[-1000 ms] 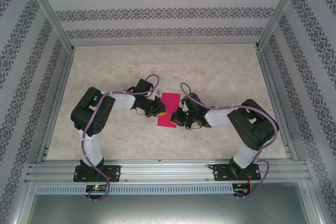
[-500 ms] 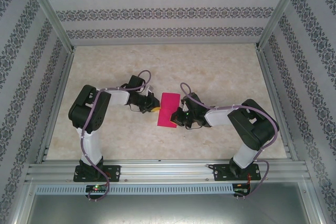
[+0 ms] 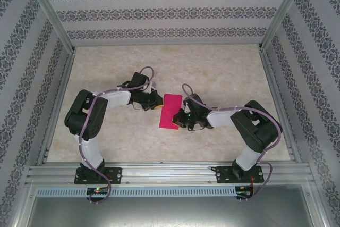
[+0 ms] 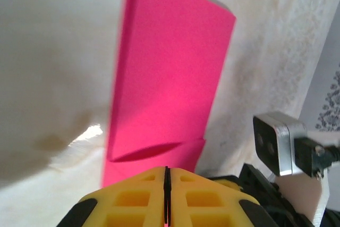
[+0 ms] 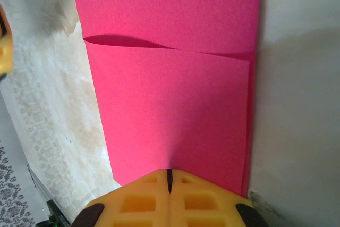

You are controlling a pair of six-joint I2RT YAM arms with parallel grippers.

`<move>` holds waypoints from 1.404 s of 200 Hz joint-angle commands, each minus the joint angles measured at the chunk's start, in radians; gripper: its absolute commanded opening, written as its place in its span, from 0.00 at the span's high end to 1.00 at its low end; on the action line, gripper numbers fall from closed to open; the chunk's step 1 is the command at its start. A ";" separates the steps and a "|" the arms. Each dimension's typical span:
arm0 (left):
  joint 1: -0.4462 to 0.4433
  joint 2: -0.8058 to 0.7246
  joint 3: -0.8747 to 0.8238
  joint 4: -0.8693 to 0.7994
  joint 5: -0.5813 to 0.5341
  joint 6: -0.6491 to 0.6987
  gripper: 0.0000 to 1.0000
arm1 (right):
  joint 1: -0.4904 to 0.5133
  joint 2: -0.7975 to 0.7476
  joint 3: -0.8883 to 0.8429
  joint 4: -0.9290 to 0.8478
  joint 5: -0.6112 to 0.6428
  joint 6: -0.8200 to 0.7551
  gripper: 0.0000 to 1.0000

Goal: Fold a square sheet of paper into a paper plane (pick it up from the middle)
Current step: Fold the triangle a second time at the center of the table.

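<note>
**Desk:** Where's the square sheet of paper (image 3: 171,111)?

**Me:** Flat on the table (image 3: 223,73), mid-field, between the two arms. It reads as a narrow pink rectangle, not a square, so I judge the first half-fold made. From the right wrist I see two layers. One layer's edge crosses the strip and bows up a little off the layer beneath, with a shadow under it. Not pressed flat there.

**Desk:** Grippers?

**Me:** Left gripper (image 3: 158,105) is at the sheet's far-left corner, fingers closed together, nothing visible between them. Its tip is just beside the paper's edge; I can't confirm contact. Right gripper (image 3: 180,122) sits at the near-right edge, fingers likewise closed. From its own wrist view the paper runs to the tips. Whether it has the paper's edge pinched or is only pressing down, I can't tell. I see no paper pinched in the left.

**Desk:** How far along?

**Me:** Early, by my reckoning. One fold in. No nose corners turned in, no wings, no pointed shape. Left to do: flatten that lifted layer, then the whole nose-and-wing sequence. With thin paper and closed tips, I'd expect it to slide rather than crease if pushed from one side only.
</note>
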 commanded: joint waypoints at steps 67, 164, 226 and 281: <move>-0.079 0.120 0.053 -0.018 -0.082 0.003 0.91 | 0.011 0.027 -0.027 -0.160 0.066 -0.019 1.00; 0.042 0.112 0.022 0.003 -0.050 0.032 0.86 | 0.006 0.037 -0.029 -0.155 0.062 -0.021 1.00; 0.022 -0.014 0.018 -0.034 -0.019 0.044 0.83 | 0.006 0.029 -0.012 -0.160 0.058 -0.020 1.00; -0.063 0.052 -0.001 0.034 0.028 0.008 0.86 | 0.007 0.017 0.006 -0.159 0.049 -0.019 1.00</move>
